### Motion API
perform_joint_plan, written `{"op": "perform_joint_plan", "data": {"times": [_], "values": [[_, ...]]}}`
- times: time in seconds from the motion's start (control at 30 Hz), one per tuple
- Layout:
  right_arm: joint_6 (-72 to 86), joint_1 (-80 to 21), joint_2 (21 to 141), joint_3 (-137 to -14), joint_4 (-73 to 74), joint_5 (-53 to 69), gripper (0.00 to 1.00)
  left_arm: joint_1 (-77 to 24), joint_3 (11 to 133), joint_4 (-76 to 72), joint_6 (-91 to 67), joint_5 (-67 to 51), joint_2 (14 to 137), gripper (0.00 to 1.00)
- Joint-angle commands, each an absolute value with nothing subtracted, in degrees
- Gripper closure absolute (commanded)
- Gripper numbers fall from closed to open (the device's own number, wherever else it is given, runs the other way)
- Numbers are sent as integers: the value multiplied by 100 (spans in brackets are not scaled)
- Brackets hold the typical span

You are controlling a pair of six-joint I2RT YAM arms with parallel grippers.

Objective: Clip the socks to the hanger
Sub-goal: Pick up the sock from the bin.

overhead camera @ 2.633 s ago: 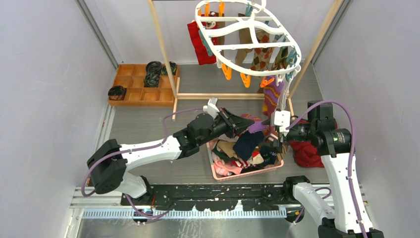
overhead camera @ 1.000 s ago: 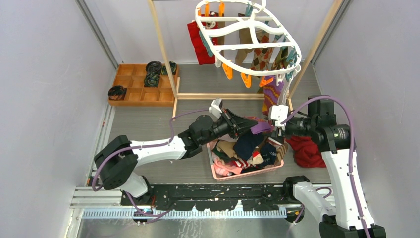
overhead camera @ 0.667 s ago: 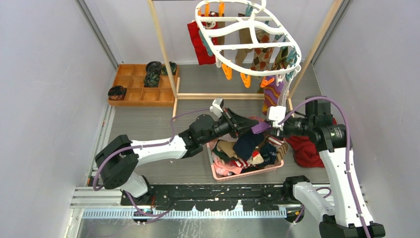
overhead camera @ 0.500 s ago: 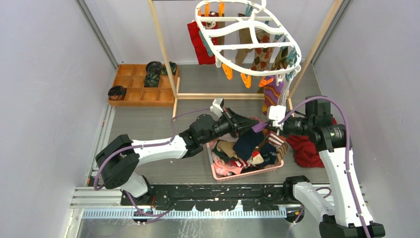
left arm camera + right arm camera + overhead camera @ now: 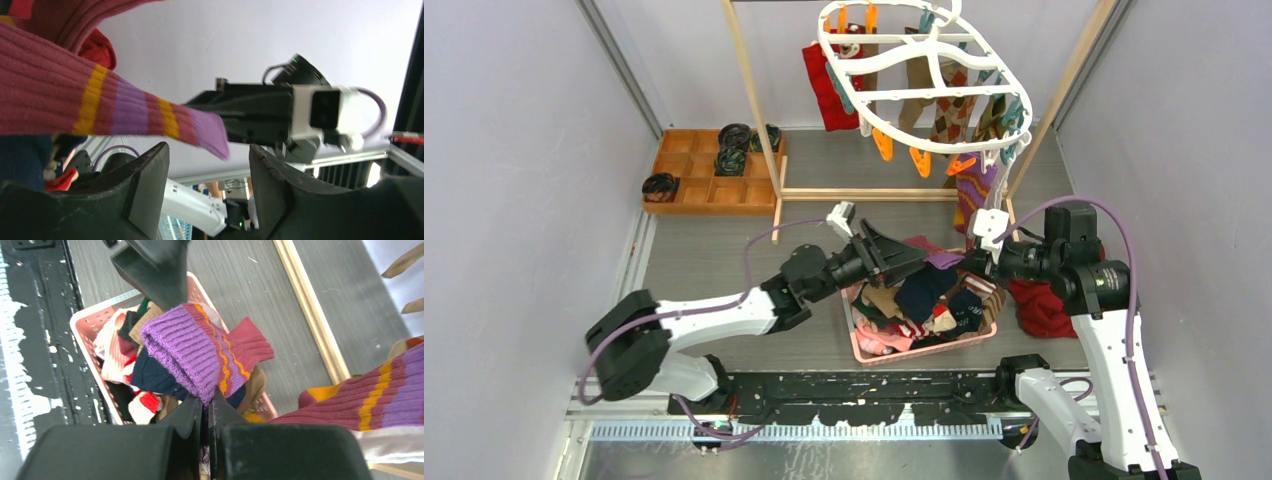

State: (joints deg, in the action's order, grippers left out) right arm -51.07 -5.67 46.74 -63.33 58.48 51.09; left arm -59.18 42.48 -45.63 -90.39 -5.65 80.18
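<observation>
**A:** Maroon ribbing with purple and yellow bands: where is that sock (image 5: 944, 259)?

**B:** In the air over the far side of the pink basket (image 5: 906, 351), held by one end. The right gripper (image 5: 205, 407) has its fingers pressed together on the purple cuff. The maroon part hangs beyond it, over the heap of socks (image 5: 924, 295) in the basket.

**A:** And the left gripper (image 5: 914, 258)?

**B:** Spread. In its wrist view the sock runs in above the left finger and touches neither finger, as far as I can see. The cuff end sits over the gap.

**A:** How do the arms stand?

**B:** The left arm (image 5: 724, 315) lies low and long. It reaches from its base at the near left diagonally across the desk (image 5: 714, 260) to the basket's far left side, with the gripper pointing right. The right arm (image 5: 1114, 345) rises steeply from its base at the near right and bends at the elbow above the red cloth (image 5: 1039, 305). Its forearm turns left, so its gripper faces the other one. The two tips are near each other but apart.

**A:** The hanger (image 5: 894, 95)?

**B:** It hangs inside the wooden rack (image 5: 749, 90) at the back, behind the basket. Several socks are clipped round it: a red one at the left, argyle ones in the middle and a striped one at the near right. That last one is just beyond the right gripper.
</observation>
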Motion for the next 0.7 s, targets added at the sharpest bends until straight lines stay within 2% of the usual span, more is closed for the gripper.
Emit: {"op": "perform_joint_plan", "data": {"times": [0.0, 0.17, 0.23, 0.33, 0.5, 0.67], "values": [[-4464, -593, 4717, -6388, 5963, 5282, 99, -5899, 3759, -4604, -7417, -709, 6894, 35], [-4403, -582, 4853, -6511, 6159, 5429, 99, -5883, 3376, -3925, -4456, -1663, 5727, 30], [-4403, -585, 4888, -6526, 6192, 5496, 98, -5904, 3371, -3028, -3138, -1804, 5264, 24], [-4438, -555, 4934, -6497, 6240, 5642, 97, -5924, 3276, -2468, -1360, -1829, 4947, 19], [-4653, -496, 5007, -6452, 6438, 5886, 96, -5948, 3157, -2610, 733, -2252, 5046, 16], [-4697, -443, 5056, -6449, 6467, 5979, 96, -6006, 3597, -2738, 1666, -2308, 5685, 16]]}}
